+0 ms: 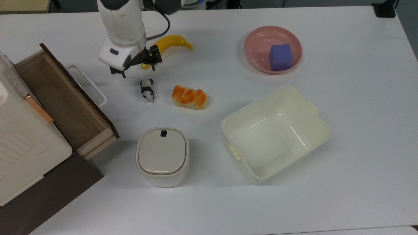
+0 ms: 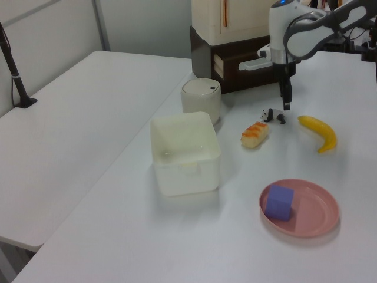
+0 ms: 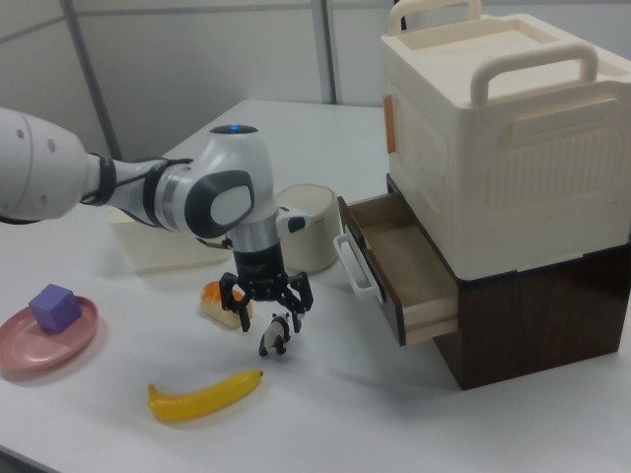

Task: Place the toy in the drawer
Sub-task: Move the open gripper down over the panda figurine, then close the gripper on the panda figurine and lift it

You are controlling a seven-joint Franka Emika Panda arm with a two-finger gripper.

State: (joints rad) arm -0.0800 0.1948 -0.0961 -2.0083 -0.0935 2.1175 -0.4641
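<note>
Lying sideways near spread fingers (image 3: pixel 268 313), tiny black-and-white toy (image 1: pixel 147 89), drawer (image 1: pixel 62 101) open.

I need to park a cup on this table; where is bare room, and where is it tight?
Free: the wide strip along the top view's bottom edge, below the bin and tub, and the stretch to the top view's right of the tub and plate. Crowded: around the panda, bread, banana and open gripper, beside the open drawer.
</note>
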